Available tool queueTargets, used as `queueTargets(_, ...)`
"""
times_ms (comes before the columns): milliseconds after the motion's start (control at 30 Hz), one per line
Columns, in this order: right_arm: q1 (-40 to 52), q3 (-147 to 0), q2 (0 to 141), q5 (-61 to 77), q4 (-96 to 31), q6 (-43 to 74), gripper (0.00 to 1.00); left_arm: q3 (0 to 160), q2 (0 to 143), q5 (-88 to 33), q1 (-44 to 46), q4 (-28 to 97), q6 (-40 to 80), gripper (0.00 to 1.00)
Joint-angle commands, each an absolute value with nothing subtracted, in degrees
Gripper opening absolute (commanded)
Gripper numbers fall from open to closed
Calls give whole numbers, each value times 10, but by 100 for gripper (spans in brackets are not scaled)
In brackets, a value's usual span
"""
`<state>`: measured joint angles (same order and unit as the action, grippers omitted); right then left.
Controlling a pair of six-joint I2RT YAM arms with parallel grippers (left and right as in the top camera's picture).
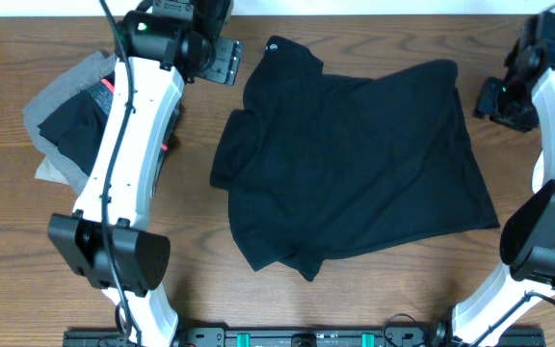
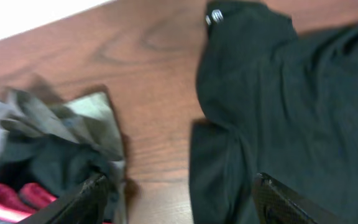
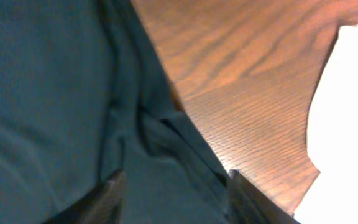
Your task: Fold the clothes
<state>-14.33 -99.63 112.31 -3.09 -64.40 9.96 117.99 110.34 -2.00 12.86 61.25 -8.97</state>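
The clothes' main piece, a large black T-shirt (image 1: 355,164), lies spread over the middle of the table with its collar toward the far left. Its small white neck label (image 2: 215,17) shows in the left wrist view. My left gripper (image 1: 224,60) hovers open just left of the collar, its fingers (image 2: 86,199) wide apart over bare wood and the shirt's sleeve (image 2: 219,174). My right gripper (image 1: 491,96) is at the shirt's far right corner. It is open, with the black fabric (image 3: 55,93) lying slack well below its fingers (image 3: 107,199).
A crumpled pile of grey, tan and black garments with red bands (image 1: 70,130) sits at the left, partly under the left arm (image 1: 128,145). The table's far edge (image 3: 319,168) runs well beyond the right gripper. Both arm bases stand at the front.
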Motion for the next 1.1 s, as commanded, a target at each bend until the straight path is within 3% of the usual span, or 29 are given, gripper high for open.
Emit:
queueTargets(0, -185, -937, 1112, 47, -623, 85, 47, 1159, 1114, -55, 128, 616, -83, 75)
queueTargets(100, -202, -873, 1112, 89, -602, 80, 50, 1149, 1114, -78, 128, 619, -83, 75)
queueTargets(200, -206, -819, 1112, 86, -574, 69, 62, 1146, 1114, -99, 128, 624, -83, 75)
queueTargets(267, -206, -794, 1112, 78, -564, 70, 62, 1146, 1115, -122, 128, 628, -83, 75)
queueTargets(600, -206, -757, 1112, -82, -647, 147, 58, 1100, 1116, -146, 128, 623, -86, 75)
queueTargets(767, -206, -741, 1112, -108, -643, 176, 40, 1068, 1116, -146, 128, 610, -94, 75)
queueTargets(967, -206, -687, 1112, -112, -623, 197, 50, 1063, 1116, -181, 130, 606, -112, 75)
queueTargets(1067, -206, -660, 1112, -109, -599, 212, 43, 1062, 1117, -206, 130, 606, -123, 75)
